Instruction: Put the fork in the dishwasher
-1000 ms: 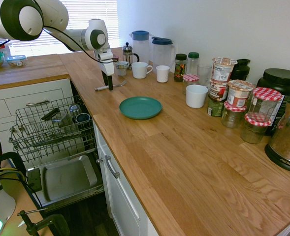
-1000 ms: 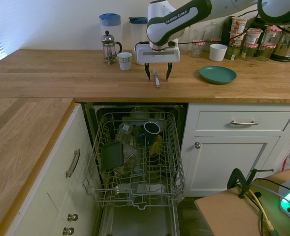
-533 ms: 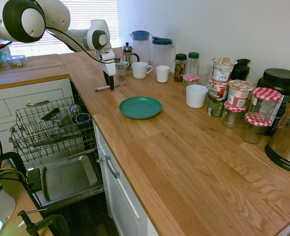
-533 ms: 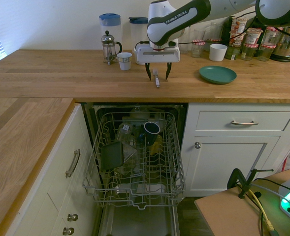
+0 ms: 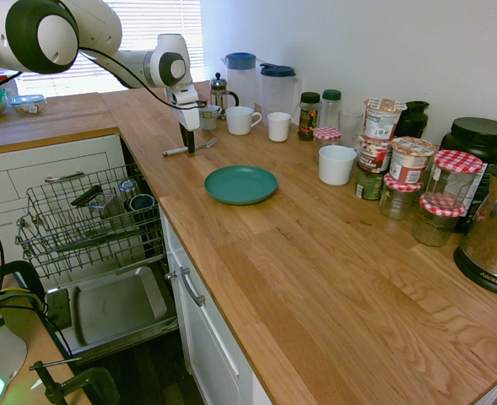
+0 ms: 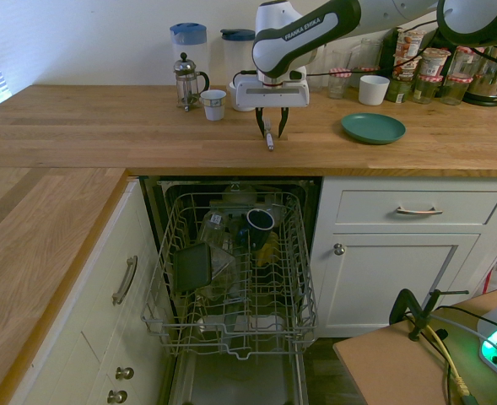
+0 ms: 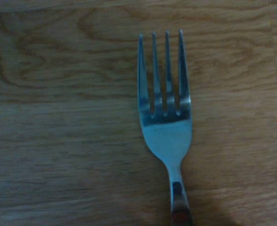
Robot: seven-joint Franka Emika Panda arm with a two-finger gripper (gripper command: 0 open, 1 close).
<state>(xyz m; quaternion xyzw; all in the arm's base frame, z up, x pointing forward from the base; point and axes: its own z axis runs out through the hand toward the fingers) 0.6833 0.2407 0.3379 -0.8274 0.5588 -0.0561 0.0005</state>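
Going left to right from the dishwasher side: the dishwasher [image 6: 231, 278] sits open under the worktop [image 6: 79, 126], door dropped down, grey wire rack [image 6: 176, 253] pulled out with a dark mug [image 6: 260, 219] and some other bits in it that I can't make out. Up on the wood there's a French press [image 6: 186, 82] with a small white cup [image 6: 213, 105] just beside it, and two blue-lidded jugs [image 6: 189, 46] near the wall.

Next over is the fork [image 6: 268, 135], lying flat on the worktop close to the front edge, right above the dishwasher opening. The wrist view has it dead centre, four tines [image 7: 161, 70] and the start of the handle, resting on the wood grain.

The gripper [image 6: 271, 132] points straight down over the fork's handle. Its fingers [image 6: 260, 123] are drawn in close on either side of it, one on each side. Honestly can't tell whether they're actually pinching the fork or just sitting right next to it.

Further right there's a teal plate [image 6: 373, 128] on the worktop, well apart from the fork, then a white mug [image 6: 371, 89] and a bunch of jars [image 6: 434, 63] along the back.
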